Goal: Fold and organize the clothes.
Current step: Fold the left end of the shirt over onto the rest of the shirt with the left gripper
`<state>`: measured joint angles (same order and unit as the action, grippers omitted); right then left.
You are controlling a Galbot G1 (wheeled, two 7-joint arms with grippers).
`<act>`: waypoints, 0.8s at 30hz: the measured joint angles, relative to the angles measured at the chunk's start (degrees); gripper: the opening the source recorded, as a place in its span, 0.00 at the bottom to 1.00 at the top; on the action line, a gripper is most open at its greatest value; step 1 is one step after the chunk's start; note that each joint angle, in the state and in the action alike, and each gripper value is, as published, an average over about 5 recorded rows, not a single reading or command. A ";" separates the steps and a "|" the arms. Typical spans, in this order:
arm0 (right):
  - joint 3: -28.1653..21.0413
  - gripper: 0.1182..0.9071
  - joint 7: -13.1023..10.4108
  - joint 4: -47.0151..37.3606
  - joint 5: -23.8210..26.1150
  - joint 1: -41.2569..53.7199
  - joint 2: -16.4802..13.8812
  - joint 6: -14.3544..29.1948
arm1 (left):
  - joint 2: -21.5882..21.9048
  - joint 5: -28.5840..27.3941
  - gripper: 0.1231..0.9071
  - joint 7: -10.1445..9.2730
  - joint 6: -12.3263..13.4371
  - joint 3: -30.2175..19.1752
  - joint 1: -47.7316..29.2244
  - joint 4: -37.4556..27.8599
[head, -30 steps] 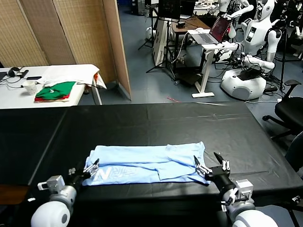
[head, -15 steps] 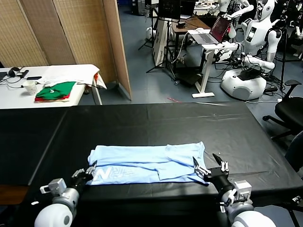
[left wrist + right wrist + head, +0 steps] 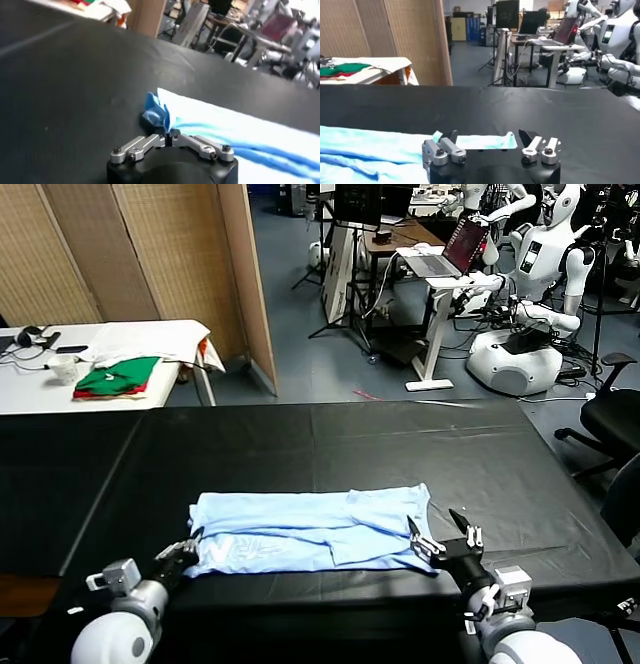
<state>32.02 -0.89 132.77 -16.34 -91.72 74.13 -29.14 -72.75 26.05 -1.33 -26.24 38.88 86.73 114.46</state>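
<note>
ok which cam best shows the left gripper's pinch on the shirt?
Left wrist view: the left gripper is shut on a bunched corner of the T-shirt, seen close up. Head view shows that gripper at the shirt's near left corner, but the pinch is tiny. Right wrist view doesn't show it.

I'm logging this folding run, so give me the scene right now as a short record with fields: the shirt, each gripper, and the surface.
garment: pale blue T-shirt, partly folded into a long band, lying flat
surface: black table
left gripper: shut on the T-shirt's near left corner, fabric bunched between its fingers
right gripper: open, at the T-shirt's near right corner, raised well above the table
background: green and red folded garments on a white side table
</note>
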 joint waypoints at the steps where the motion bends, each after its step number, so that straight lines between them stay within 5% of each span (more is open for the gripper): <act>1: -0.13 1.00 0.00 -0.08 0.05 0.03 0.08 0.00 | 0.51 -3.35 0.07 0.18 1.14 0.04 0.22 -0.08; 6: -0.51 1.00 -0.01 -0.39 0.36 0.01 0.48 0.09 | 3.66 -19.50 0.07 0.40 5.76 1.10 0.71 -1.15; 11: -0.99 1.00 -0.01 -0.96 1.37 -0.58 1.23 0.69 | 6.63 -25.57 0.07 0.10 7.17 1.79 0.66 -1.98; 17: -1.36 1.00 0.04 -0.96 2.50 -1.39 2.46 1.12 | 6.59 -22.28 0.07 -0.70 4.47 -0.15 1.05 0.14; 24: -0.28 1.00 0.18 -1.16 3.83 -2.51 3.36 2.24 | 2.50 -7.34 0.07 -2.94 0.00 -5.68 -0.07 6.18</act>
<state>31.74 -0.71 131.61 -12.52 -94.23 77.49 -26.90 -70.25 18.70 -4.27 -26.24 33.20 86.66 120.63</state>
